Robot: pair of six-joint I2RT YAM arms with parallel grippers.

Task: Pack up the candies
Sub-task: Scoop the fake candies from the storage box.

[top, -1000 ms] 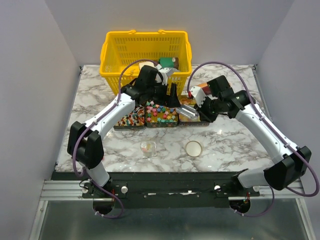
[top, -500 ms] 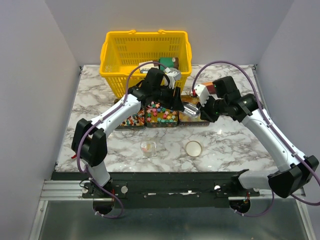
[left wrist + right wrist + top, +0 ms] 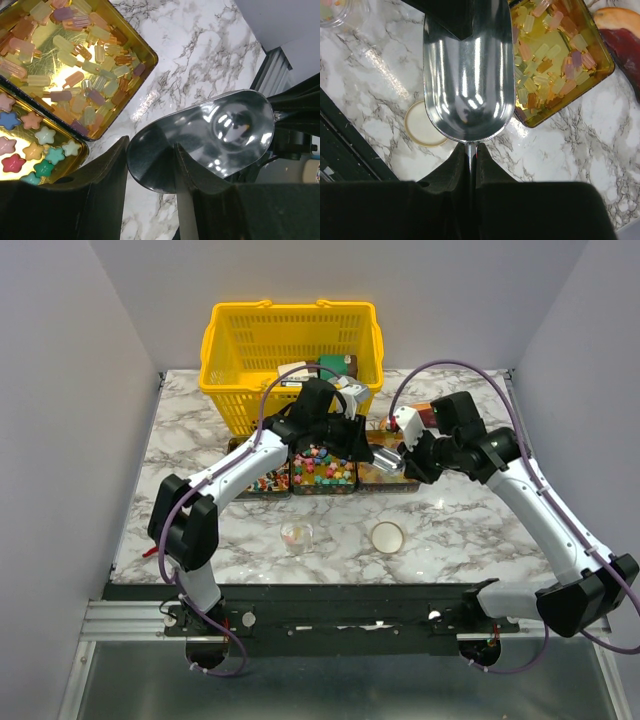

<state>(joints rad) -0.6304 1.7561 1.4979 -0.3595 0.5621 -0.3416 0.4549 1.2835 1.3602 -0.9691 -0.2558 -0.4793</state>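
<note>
Looking down, candies [image 3: 322, 466] fill three tins [image 3: 260, 496] on the table [image 3: 180, 440]; the cup [image 3: 297, 534] looks nearly empty, its lid [image 3: 387, 536] off. Left wrist: left fingers [image 3: 100, 192] half-closed astride the empty scoop [image 3: 220, 130], grip unclear. Right wrist: right fingers [image 3: 440, 175] clamp its handle. Packing seems barely begun.

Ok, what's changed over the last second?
The left gripper shifted right to the scoop, and its fingers narrowed around the scoop's front lip; whether they grip it is unclear. The right gripper kept hold of the scoop's handle while its arm shifted slightly. The candy trays, cup, lid and basket stayed put.
</note>
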